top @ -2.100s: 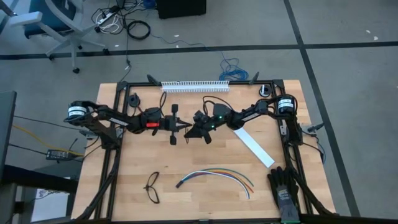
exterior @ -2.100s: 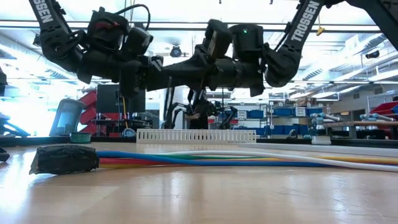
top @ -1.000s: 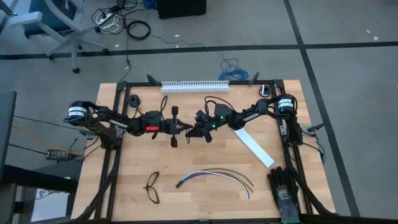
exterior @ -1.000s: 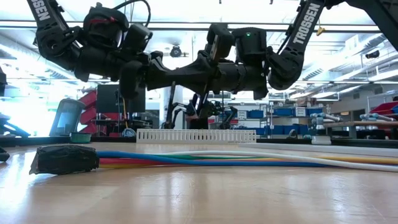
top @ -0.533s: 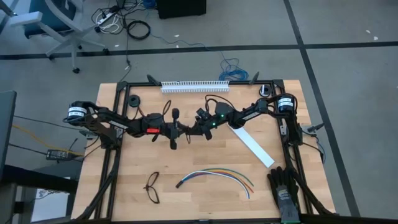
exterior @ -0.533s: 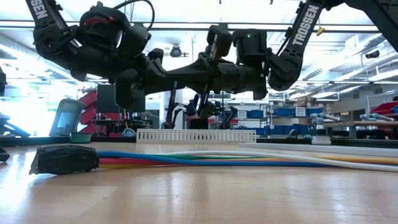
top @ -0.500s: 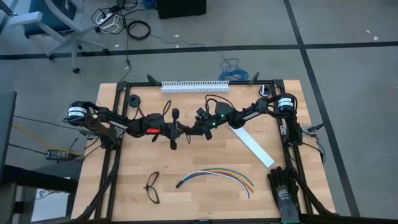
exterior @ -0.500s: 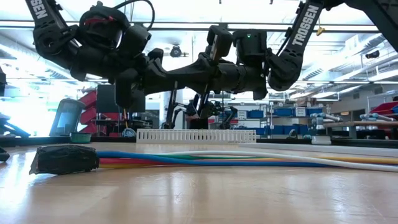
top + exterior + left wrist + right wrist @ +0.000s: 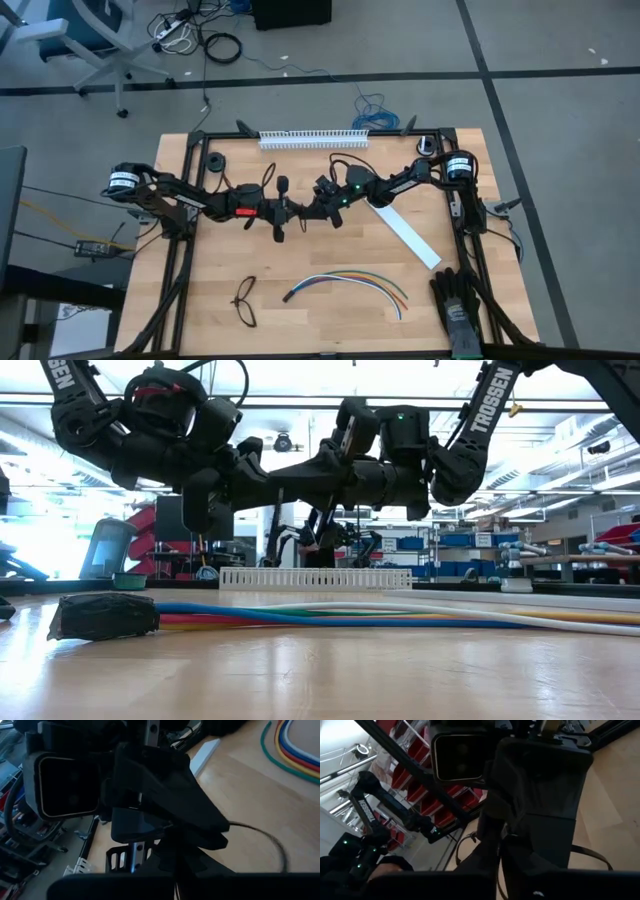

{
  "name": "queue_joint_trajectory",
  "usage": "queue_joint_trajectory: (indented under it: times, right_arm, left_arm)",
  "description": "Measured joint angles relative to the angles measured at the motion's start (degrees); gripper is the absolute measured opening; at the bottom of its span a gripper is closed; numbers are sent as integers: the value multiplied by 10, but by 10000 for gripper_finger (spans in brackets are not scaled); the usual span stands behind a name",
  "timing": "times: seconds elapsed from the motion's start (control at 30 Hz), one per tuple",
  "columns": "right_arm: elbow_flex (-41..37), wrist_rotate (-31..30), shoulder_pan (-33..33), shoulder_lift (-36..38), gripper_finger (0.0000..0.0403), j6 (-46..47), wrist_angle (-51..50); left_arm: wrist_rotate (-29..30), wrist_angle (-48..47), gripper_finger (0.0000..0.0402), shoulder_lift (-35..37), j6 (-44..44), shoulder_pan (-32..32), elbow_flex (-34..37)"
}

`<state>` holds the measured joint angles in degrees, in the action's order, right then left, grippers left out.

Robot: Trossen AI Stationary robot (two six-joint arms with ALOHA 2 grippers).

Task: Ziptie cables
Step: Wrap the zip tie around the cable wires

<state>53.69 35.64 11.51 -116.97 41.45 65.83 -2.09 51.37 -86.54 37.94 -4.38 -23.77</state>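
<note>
Cables loose on bare table, uncontained.

Both arms block the middle of your worktop: the left gripper and the right gripper meet nose to nose there, raised off the wood, so nothing passes between them. Under them, the low view shows open air above the surface. Toward the near edge, the cables lie in a flat arc, with a looped black zip tie to their left and a black glove at the near right corner; bare wood separates all three. The wide white strip lies diagonally on the right, under the right arm. At the far edge a white slotted rail runs across, with clear worktop before it.
</note>
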Motion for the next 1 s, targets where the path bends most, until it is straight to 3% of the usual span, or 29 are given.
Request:
queue_joint_trajectory:
  times: [0.37,1.0]
  right_arm:
    - [0,17,7,0,77,10,1]
    - [1,107,29,1,77,40,-36]
  left_arm:
    - [2,-2,0,0,-37,0,0]
    - [-17,-5,0,-1,-98,-1,1]
